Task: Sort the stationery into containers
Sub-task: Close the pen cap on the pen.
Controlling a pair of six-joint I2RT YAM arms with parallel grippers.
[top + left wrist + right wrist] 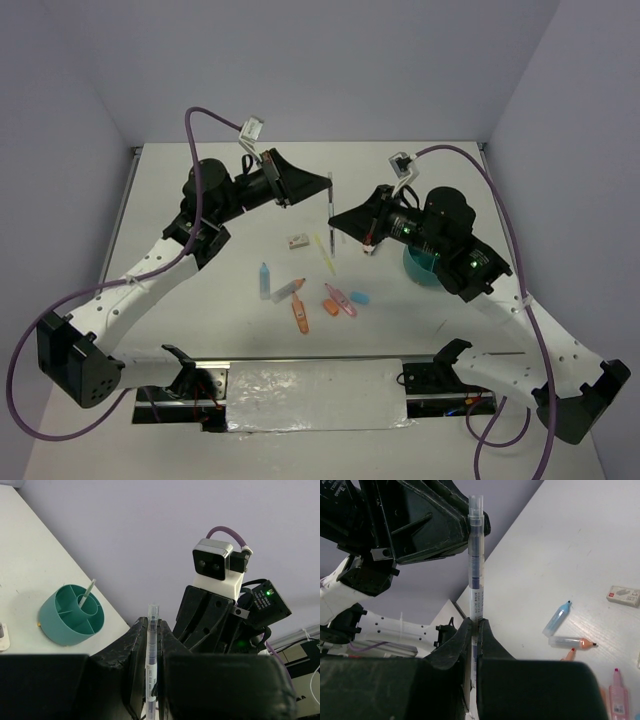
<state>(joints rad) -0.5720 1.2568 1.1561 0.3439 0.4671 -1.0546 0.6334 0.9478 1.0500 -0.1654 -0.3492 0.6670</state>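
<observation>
Top external view: we hold a thin grey plastic pen (331,205) upright over the desk's middle, left gripper (327,184) clenched high on it, right gripper (338,224) clenched low. The round teal plastic cup (418,267) stands toward the right edge. If both pull, the pen may snap or slip.

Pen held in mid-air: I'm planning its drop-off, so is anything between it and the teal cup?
A small white-and-dark item is, on the desk. The pen, gripped by the left end effector and the right end effector, also has the right arm's own wrist between it and the teal cup, overhanging the cup's rim in the top view.
</observation>
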